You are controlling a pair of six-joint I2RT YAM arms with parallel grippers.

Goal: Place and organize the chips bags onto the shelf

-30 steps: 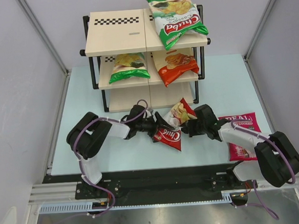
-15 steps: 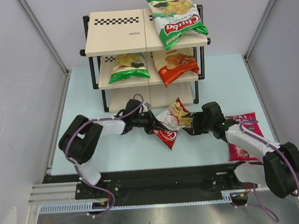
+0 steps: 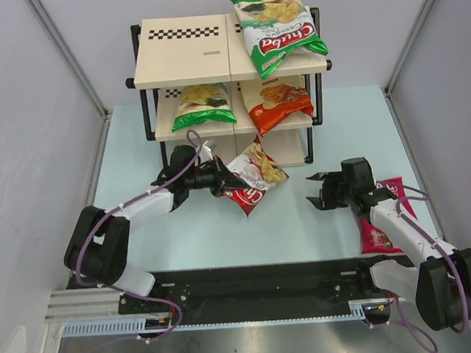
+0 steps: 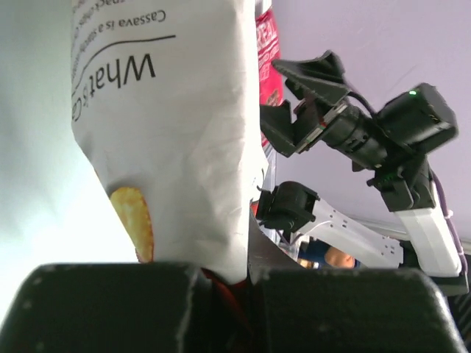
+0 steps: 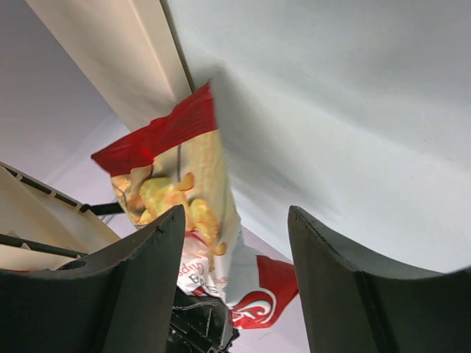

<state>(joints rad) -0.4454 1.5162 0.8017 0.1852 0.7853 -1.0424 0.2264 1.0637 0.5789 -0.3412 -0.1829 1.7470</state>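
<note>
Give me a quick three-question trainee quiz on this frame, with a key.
1. True or false: the right jaws grip the red-and-white bag.
2. Which bag lies on the top board of the shelf? A orange, B green-and-white, C magenta.
3. Fill in: ___ bags rest on the shelf's middle board.

Key:
1. False. The right jaws stand open and empty, and the left jaws hold the bag.
2. B, the green-and-white bag.
3. Two.
</note>
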